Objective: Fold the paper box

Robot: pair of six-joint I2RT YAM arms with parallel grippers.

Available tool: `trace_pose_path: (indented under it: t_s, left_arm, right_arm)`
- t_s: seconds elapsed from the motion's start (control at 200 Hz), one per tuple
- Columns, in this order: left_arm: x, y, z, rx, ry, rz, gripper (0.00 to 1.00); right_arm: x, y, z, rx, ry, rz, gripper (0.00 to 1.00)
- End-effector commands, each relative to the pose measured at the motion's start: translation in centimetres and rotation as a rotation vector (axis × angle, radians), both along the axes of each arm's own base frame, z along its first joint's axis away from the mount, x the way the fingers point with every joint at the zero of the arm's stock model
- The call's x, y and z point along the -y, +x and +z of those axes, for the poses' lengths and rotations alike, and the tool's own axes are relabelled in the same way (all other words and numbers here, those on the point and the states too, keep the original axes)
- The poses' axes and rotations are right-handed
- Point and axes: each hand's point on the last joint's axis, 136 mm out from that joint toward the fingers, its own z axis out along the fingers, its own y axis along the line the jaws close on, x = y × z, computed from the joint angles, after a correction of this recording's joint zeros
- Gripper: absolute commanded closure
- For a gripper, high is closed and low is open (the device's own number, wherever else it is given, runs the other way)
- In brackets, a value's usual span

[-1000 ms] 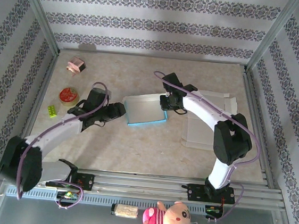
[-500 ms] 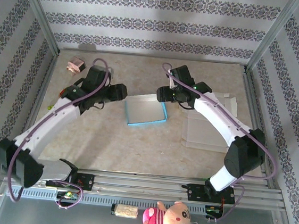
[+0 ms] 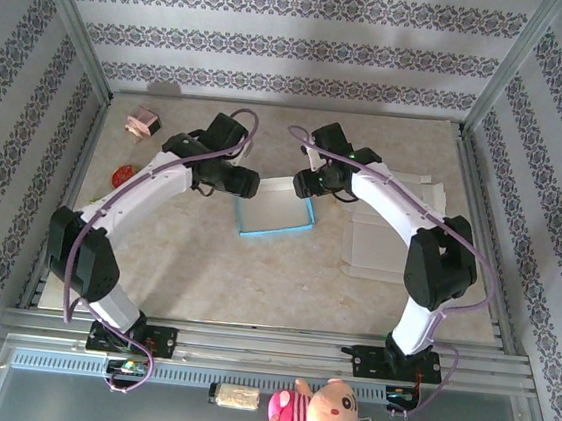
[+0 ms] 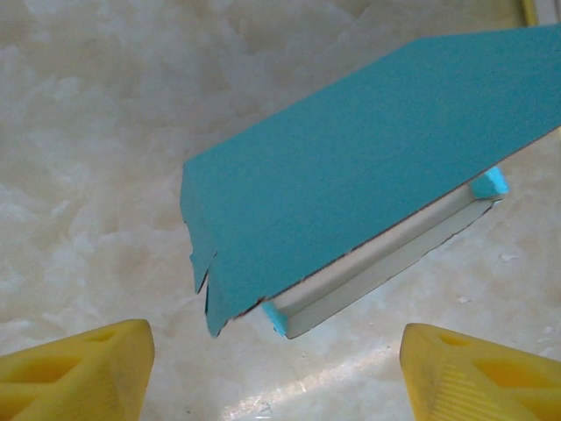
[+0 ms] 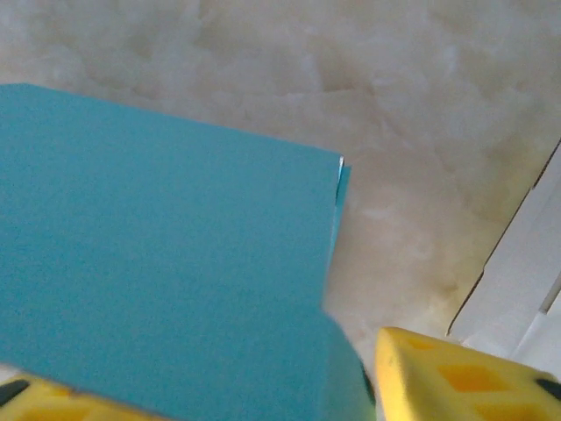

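Paper box (image 3: 279,213): I logged it mid-worktop between the two grippers, teal outside, white inside, open side up.
Left gripper (image 3: 247,183): at the box's far left corner. In its wrist view I saw the yellow fingers (image 4: 79,368) spread wide apart, holding nothing, with a teal panel (image 4: 351,175) slanting over a white inner wall.
Right gripper (image 3: 302,183): at the far right corner. I saw its fingers (image 5: 456,377) apart, with a teal panel (image 5: 158,263) lying across the gap.
Worktop (image 3: 254,278): pale marbled surface.
White flat cardboard (image 3: 388,244): right of the box, apart from it.
Pink object (image 3: 142,123): far left corner.
Plush doll (image 3: 325,416): by the near rail.
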Motion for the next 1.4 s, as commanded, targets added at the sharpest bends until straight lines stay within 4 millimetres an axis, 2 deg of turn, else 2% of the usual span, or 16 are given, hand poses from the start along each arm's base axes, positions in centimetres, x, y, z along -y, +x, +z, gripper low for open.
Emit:
trace_pose_path:
  t_s: [0.0, 0.19, 0.36, 0.595, 0.75, 0.859, 0.984, 1.099, 1.234, 1.394]
  left_arm:
    - [-1.0, 0.4, -0.6, -0.006, 0.089, 0.038, 0.32]
    - [0.3, 1.1, -2.6, -0.049, 0.073, 0.068, 0.45]
    - [-0.2, 1.9, -3.9, -0.067, 0.102, 0.145, 0.55]
    - [-0.4, 2.7, -4.4, -0.048, 0.11, 0.183, 0.69]
    - [-0.3, 3.0, -3.7, -0.023, 0.093, 0.196, 0.87]
    - [0.1, 3.1, -3.3, -0.026, 0.063, 0.201, 0.96]
    - [1.2, 3.1, -3.0, -0.053, -0.006, 0.196, 1.0]
    - [2.0, 3.2, -2.6, -0.082, -0.057, 0.198, 1.0]
    - [2.9, 3.5, -1.8, -0.119, -0.185, 0.205, 1.0]
    - [2.9, 3.8, -1.4, -0.154, -0.231, 0.203, 1.0]
  right_arm:
    - [0.0, 1.9, 0.3, 0.076, -0.028, 0.009, 0.49]
    - [-0.4, 2.3, -0.4, 0.073, -0.005, -0.007, 0.64]
    - [-0.6, 2.3, -0.9, 0.06, 0.002, -0.021, 0.74]
    - [-0.5, 2.1, -0.9, 0.056, 0.02, -0.05, 0.8]
    - [-0.7, 2.0, -0.3, 0.049, 0.052, -0.079, 0.85]
    - [-0.8, 1.9, 0.1, 0.035, 0.068, -0.099, 0.86]
    - [-1.0, 1.5, 0.3, -0.004, 0.09, -0.123, 0.87]
    - [-1.5, 1.0, 0.5, -0.029, 0.113, -0.125, 0.91]
    - [-1.8, 0.7, 1.1, -0.042, 0.114, -0.131, 0.91]
    - [-1.5, 0.8, 1.8, -0.057, 0.091, -0.144, 0.91]
